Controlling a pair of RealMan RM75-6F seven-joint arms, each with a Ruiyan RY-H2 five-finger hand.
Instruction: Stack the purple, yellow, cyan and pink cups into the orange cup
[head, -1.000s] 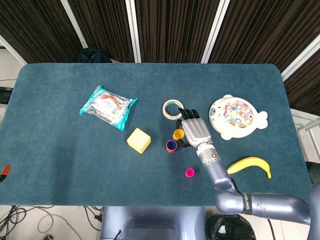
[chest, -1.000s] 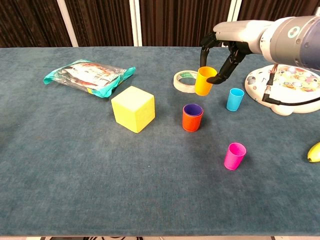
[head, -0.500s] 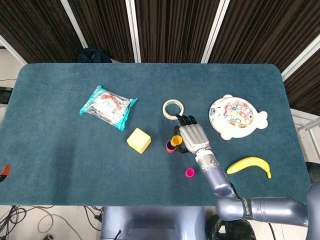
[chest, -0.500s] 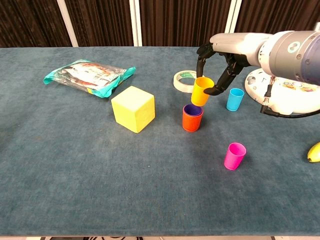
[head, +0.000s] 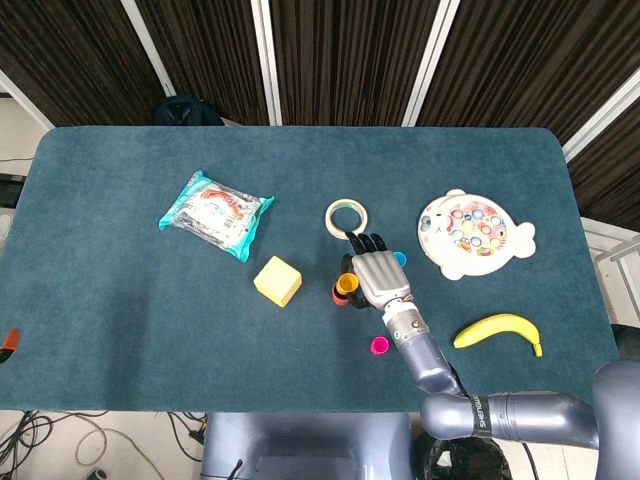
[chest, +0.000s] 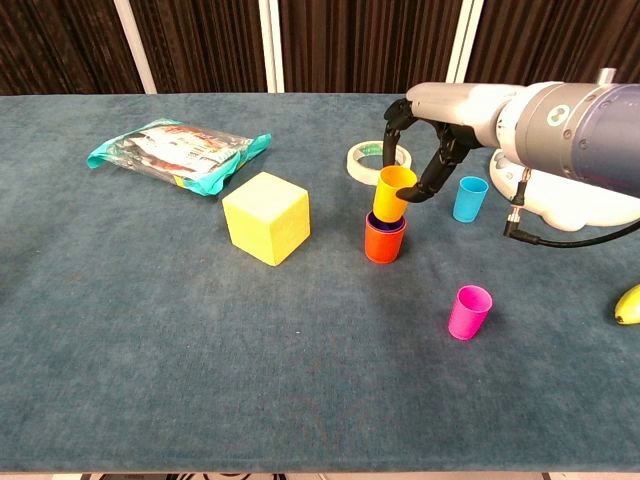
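My right hand (chest: 425, 150) (head: 376, 272) grips the yellow cup (chest: 394, 192) (head: 347, 285) and holds it right over the orange cup (chest: 385, 238), its bottom at or just inside the rim. A purple rim shows inside the orange cup. The cyan cup (chest: 469, 198) (head: 400, 259) stands upright to the right of the hand, close to the fish toy. The pink cup (chest: 469, 311) (head: 380, 345) stands upright nearer the front edge. My left hand appears in neither view.
A yellow cube (chest: 266, 217) sits left of the orange cup. A tape roll (chest: 370, 161) lies just behind the hand. A snack bag (chest: 180, 153) lies far left, a fish toy board (head: 473, 233) at the right, and a banana (head: 499, 329) at the front right.
My right hand has carried the yellow cup left and down, from just behind the orange cup to directly over it.
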